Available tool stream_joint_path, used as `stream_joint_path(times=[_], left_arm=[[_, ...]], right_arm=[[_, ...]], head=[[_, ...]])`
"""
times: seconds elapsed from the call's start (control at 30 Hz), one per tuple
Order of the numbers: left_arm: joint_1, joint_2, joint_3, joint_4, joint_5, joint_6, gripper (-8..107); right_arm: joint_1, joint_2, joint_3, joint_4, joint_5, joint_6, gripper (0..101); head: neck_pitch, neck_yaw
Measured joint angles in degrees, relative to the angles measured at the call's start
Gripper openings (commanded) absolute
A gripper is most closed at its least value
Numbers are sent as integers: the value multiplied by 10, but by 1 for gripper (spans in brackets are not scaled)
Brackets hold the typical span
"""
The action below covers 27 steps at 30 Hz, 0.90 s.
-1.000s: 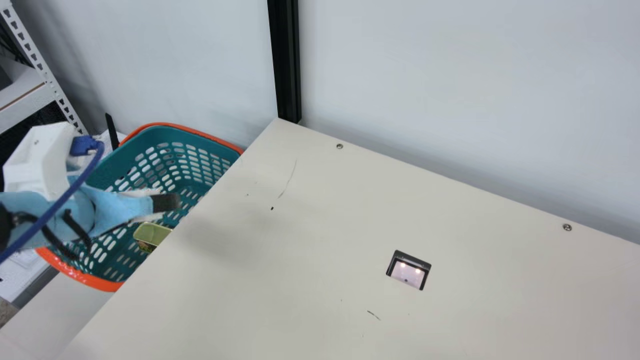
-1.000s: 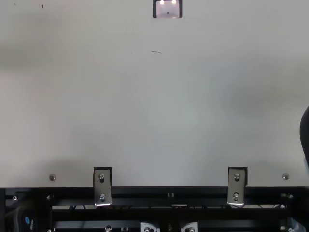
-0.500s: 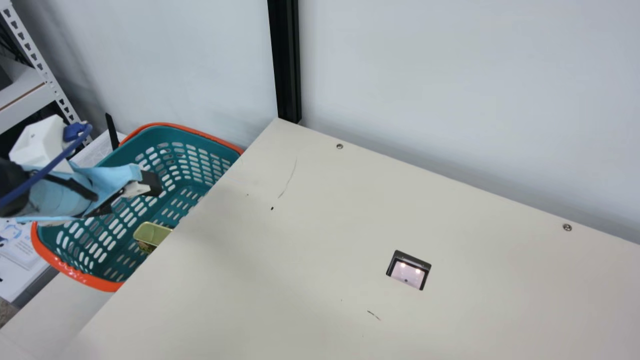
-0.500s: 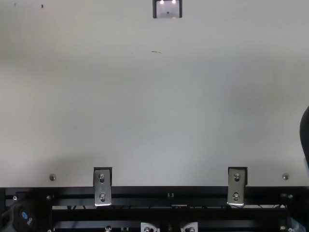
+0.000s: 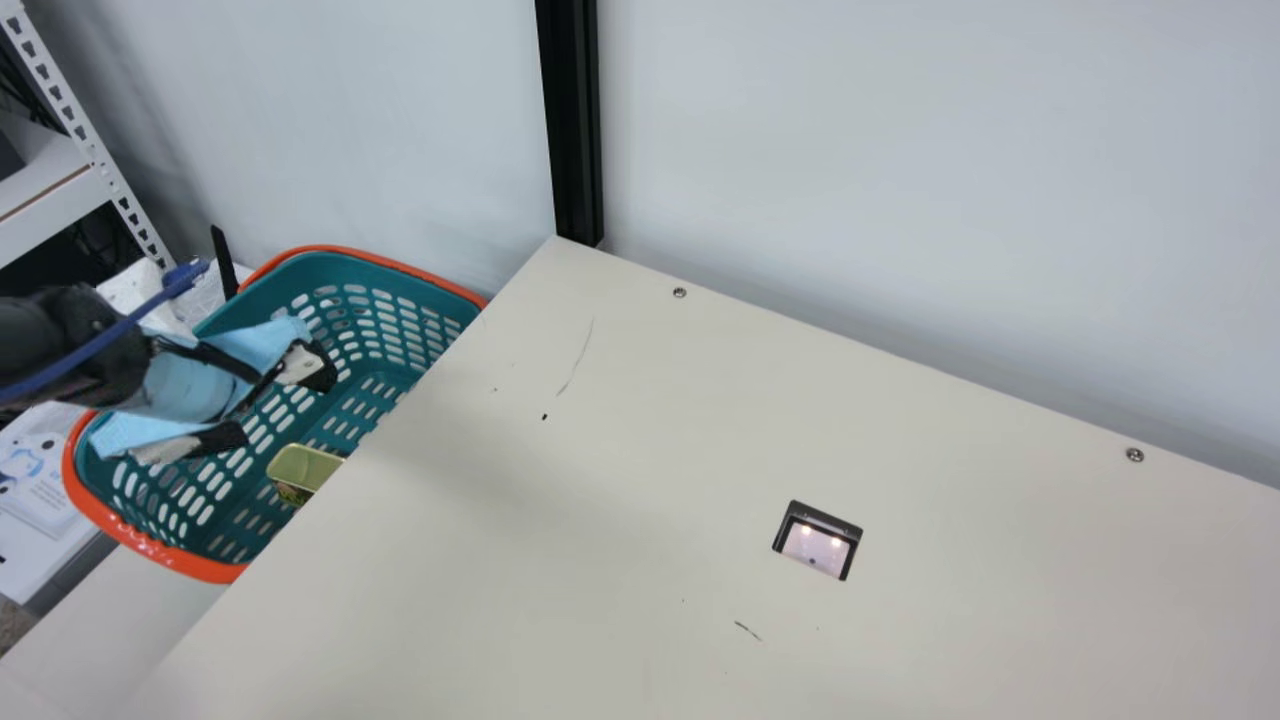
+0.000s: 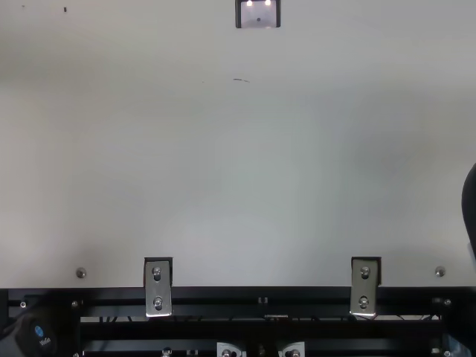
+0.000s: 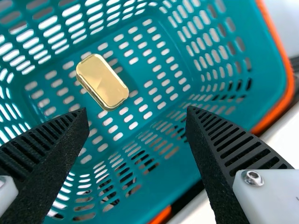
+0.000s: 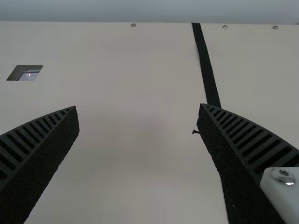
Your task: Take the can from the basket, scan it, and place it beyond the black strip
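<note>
While the gold-topped can [image 7: 103, 81] lies on the bottom of the slotted teal basket [image 5: 198, 566], the left tool [image 5: 283, 405] hangs over that basket, its fingers spread wide, gripping nothing; the right tool [image 8: 138, 108] gapes, empty, above the counter [image 8: 135, 154].

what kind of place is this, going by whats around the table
Probably a robot test bench mimicking a checkout: a scanner window is set into the cream table, a shopping-style basket sits beside it, and a perforated metal rack suggests a lab or workshop.
</note>
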Motion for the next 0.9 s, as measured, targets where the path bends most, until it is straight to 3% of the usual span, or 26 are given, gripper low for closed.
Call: stream_joint_path(times=[0.43, 0.9], left_arm=[[-3, 138, -62, 62, -15, -179, 90], [2, 257, -158, 167, 21, -346, 90]], right_arm=[[0, 0, 0, 0, 0, 0, 101], [0, 0, 0, 0, 0, 0, 101]], head=[[0, 0], [0, 0]])
